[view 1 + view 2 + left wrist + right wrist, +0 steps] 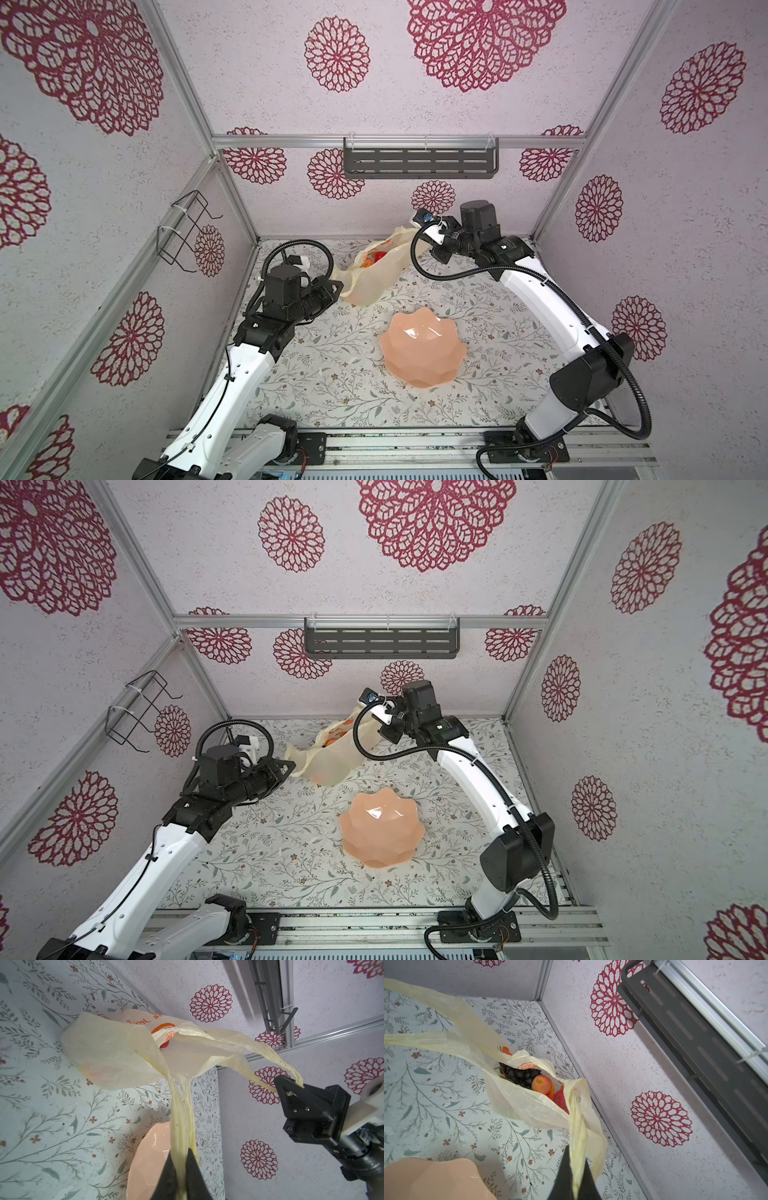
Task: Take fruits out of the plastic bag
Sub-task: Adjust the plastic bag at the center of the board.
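Observation:
The plastic bag (374,280) (332,764) lies at the back of the table, its mouth pulled open between its two handles. My left gripper (338,286) (180,1153) is shut on one twisted handle. My right gripper (576,1159) (291,1089) is shut on the other handle, raised near the back wall. Inside the bag the fruits show: a dark grape bunch (519,1075), a red-yellow mango shape (542,1083) and a red one (560,1098). In a top view they are a red-orange patch (376,257). The rest of the bag's contents is hidden by the plastic.
A peach-pink scalloped bowl (424,353) (380,831) stands on the flowered table in front of the bag. A dark slotted shelf (419,162) hangs on the back wall and a wire rack (183,232) on the left wall. Walls close the table on three sides.

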Robot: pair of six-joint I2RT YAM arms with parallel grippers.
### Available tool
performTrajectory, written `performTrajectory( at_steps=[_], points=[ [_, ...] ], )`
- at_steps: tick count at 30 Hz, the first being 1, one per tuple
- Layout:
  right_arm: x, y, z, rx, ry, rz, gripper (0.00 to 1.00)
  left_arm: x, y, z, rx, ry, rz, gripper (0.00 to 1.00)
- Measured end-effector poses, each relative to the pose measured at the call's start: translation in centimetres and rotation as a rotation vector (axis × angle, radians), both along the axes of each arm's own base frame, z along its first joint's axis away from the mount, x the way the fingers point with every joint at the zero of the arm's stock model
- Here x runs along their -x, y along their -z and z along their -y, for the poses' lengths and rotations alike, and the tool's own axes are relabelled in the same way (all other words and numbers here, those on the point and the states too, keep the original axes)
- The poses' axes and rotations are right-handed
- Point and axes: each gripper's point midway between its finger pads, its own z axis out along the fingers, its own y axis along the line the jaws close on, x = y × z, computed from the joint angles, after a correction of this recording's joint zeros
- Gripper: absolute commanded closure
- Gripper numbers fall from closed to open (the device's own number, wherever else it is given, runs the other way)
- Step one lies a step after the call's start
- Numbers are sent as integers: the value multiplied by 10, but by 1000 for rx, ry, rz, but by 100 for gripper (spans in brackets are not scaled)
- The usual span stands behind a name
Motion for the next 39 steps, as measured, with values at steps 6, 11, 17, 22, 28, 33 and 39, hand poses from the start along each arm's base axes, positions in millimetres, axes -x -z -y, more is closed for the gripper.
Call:
performTrajectory(
  at_steps=[6, 11, 17, 22, 28, 33, 39],
  points=[
    [-24, -43, 3, -90, 126, 1, 100, -22, -31, -5, -45, 11, 51, 100],
    [-61, -76, 19, -157, 290, 5, 100, -65, -74, -36, -76, -13, 100, 100],
    [-91, -80, 87, -244, 533, -73, 99, -95, -114, -42, -163, 56, 144, 100],
    [-97, -73, 135, -291, 672, -125, 97, -90, -135, -47, -210, 103, 186, 100],
    [-88, -68, 136, -324, 687, -167, 94, -107, -129, -57, -228, 122, 165, 100],
    [-87, -74, 122, -376, 645, -181, 94, -136, -122, -55, -254, 133, 145, 100],
    [-90, -87, 115, -448, 615, -170, 94, -148, -140, -47, -310, 141, 210, 100]
  ],
)
